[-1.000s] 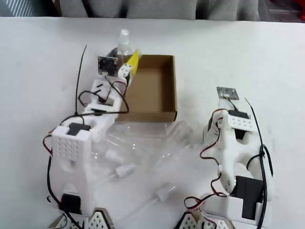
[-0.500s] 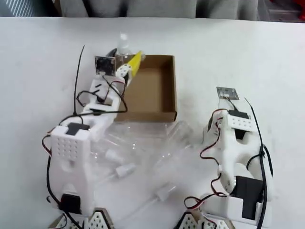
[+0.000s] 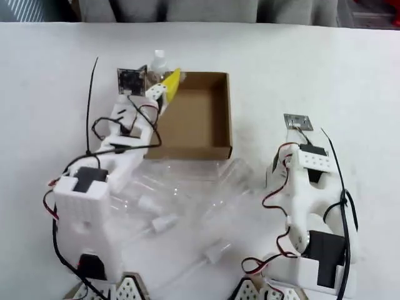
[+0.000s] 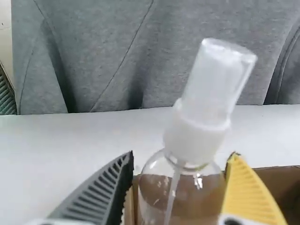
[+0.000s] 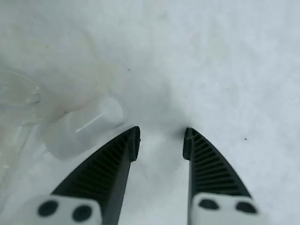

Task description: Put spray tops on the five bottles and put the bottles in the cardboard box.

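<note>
My left gripper (image 4: 180, 161) is open around a clear bottle (image 4: 174, 199) that carries a white spray top (image 4: 206, 103), between a dark finger (image 4: 101, 192) and a yellow finger (image 4: 243, 192). In the high view this bottle (image 3: 159, 62) leans at the far-left corner of the cardboard box (image 3: 229, 112). Several clear bottles (image 3: 187, 181) lie heaped in front of the box. Loose spray tops (image 3: 164, 223) lie nearer the arm bases. My right gripper (image 5: 161, 136) is open just above the table, with a white spray top beside one finger.
The right arm (image 3: 306, 187) sits folded to the right of the bottle heap. Another spray top (image 3: 215, 252) lies between the two arm bases. Bare white table (image 3: 325, 69) stretches right of and beyond the box.
The left arm has swung slightly to the left with the bottle between its open fingers, away from the box's left wall. The right arm has not moved.
</note>
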You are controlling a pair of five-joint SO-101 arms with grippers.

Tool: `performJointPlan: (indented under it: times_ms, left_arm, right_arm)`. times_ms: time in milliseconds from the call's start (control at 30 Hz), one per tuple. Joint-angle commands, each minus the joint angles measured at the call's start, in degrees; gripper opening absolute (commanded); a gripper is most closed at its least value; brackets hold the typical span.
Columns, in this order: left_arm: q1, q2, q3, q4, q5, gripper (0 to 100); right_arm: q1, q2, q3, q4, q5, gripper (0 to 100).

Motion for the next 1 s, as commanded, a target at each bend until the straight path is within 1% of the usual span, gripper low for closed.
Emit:
performJointPlan:
  times_ms: [0,333,433,533,700,967]
  left_arm:
    - [-0.31,-4.53,0.00,0.26,0.18,31]
    - [-0.84,-5.85,1.49,0.44,0.18,31]
    - [-0.48,-10.68,5.36,2.73,0.18,31]
    - [-0.22,-18.07,10.11,6.77,0.09,31]
    - [-0.57,-28.44,14.15,19.52,0.09,30]
    - [-0.84,-40.22,14.33,46.07,0.53,30]
  right_arm:
    - [0.40,-1.63,-0.26,-0.75,0.53,13.4]
    - [0.40,-1.63,-0.26,-1.19,0.53,13.4]
    - [0.40,-1.63,-0.26,-1.19,0.88,13.4]
    - [0.40,-1.63,-0.26,-1.19,2.64,13.4]
    - [0.40,-1.63,-0.18,-1.19,2.73,13.4]
    - [0.40,-1.63,-0.18,-1.27,2.73,13.4]
